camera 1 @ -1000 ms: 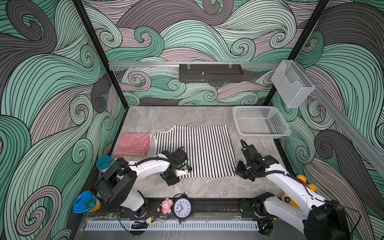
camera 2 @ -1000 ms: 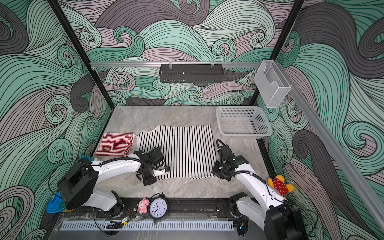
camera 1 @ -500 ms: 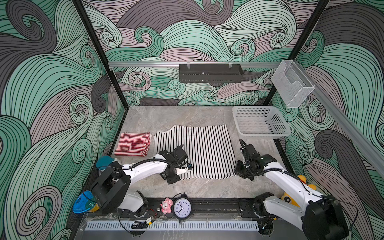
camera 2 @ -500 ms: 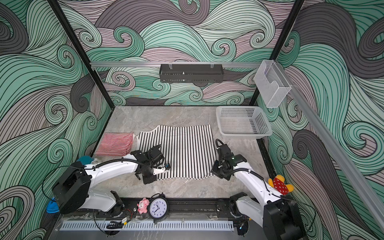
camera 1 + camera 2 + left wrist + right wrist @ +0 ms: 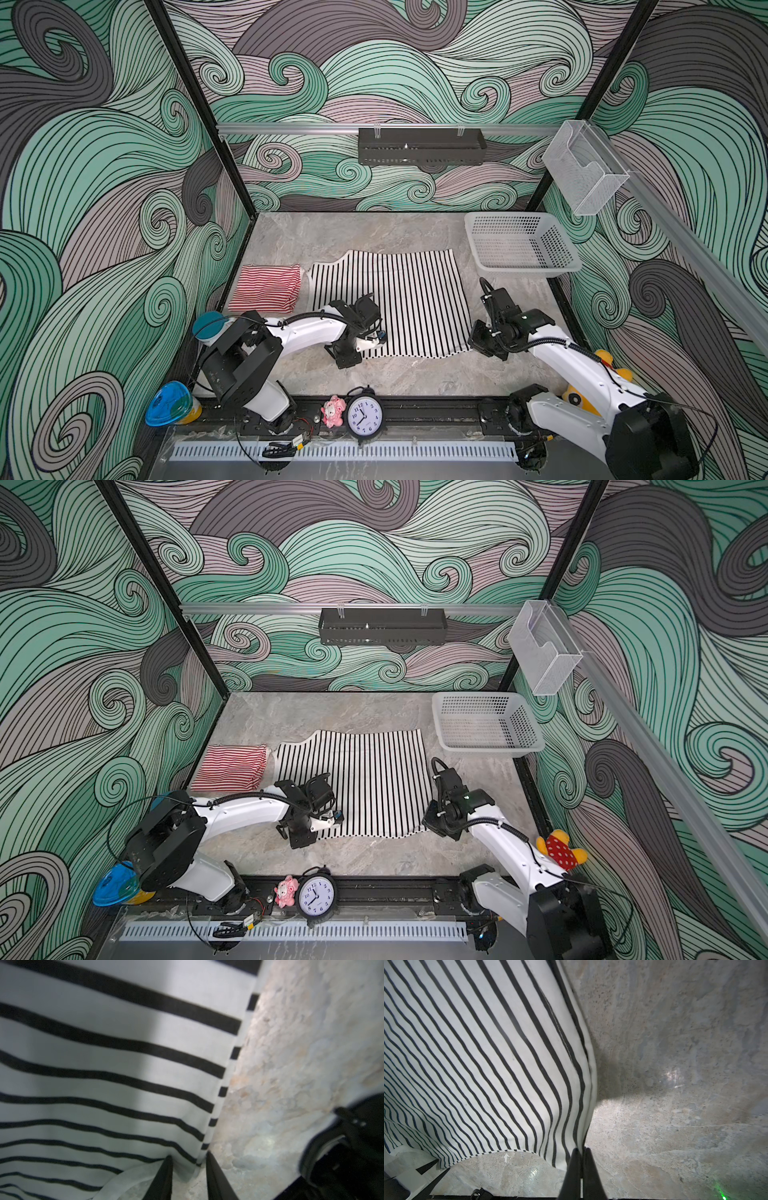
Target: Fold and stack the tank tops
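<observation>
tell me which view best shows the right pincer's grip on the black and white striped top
The right wrist view: the right pincer is shut on the near corner of the black-and-white striped fabric tank top. In both top views the arm hides the contact. The left wrist view shows only the opposite edge.

Enclosed by walls papered in swirling teal, mauve and grey waves, black posts at the back corners. Floored with a grey marbled table. Spanned along the back wall by an aluminium rail carrying a black perforated tray. Evenly lit, shadows soft.
</observation>
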### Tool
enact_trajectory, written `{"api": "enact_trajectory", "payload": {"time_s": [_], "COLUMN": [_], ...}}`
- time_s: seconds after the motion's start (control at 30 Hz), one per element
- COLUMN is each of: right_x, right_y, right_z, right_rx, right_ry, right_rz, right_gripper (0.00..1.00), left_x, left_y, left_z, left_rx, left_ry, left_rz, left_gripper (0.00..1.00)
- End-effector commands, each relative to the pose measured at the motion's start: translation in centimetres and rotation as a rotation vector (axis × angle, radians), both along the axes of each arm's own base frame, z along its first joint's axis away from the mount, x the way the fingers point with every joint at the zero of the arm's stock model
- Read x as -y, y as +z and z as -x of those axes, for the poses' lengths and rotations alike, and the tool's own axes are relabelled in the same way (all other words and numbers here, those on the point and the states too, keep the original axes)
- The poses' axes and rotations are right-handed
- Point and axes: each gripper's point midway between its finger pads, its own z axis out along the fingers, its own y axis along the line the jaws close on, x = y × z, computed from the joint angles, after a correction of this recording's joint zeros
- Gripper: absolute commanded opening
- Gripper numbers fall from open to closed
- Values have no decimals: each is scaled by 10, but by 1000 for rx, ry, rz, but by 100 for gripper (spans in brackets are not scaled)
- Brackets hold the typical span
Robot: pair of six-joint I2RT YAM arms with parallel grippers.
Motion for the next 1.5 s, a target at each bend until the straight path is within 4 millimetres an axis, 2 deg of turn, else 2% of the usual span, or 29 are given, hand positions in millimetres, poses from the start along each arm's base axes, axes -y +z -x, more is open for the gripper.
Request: {"api": "enact_trajectory", "payload": {"time_s": [0.0, 0.1, 0.23, 0.4, 0.67, 0.77, 0.93, 1.2, 1.47], "right_x": [1, 3, 4, 7, 14, 12, 10, 4, 5], "right_y": [8, 11, 16, 26, 48, 55, 60, 71, 60], "right_z": [-2, -3, -2, 3, 20, 20, 10, -28, -66], "right_rx": [13, 21, 29, 39, 69, 86, 91, 117, 100], "right_ry": [12, 13, 16, 19, 10, 2, 17, 47, 70], "right_rz": [13, 21, 23, 27, 22, 0, 10, 29, 46], "right_gripper": [0, 0, 0, 0, 0, 0, 0, 0, 0], "left_x": [0, -5, -4, 3, 15, 16, 12, 8, 4], "left_y": [-12, -16, -10, 7, 46, 55, 56, 61, 59], "left_z": [13, 12, 16, 23, 49, 47, 31, -10, -51], "left_rx": [-40, -28, -44, -73, -175, -165, -89, -14, -16], "left_ry": [-61, -80, -89, -96, -131, -125, -118, -113, -90], "left_rz": [-45, -94, -81, -34, 63, 70, 48, 35, 29], "left_gripper": [26, 13, 0, 0, 0, 0, 0, 0, 0]}}
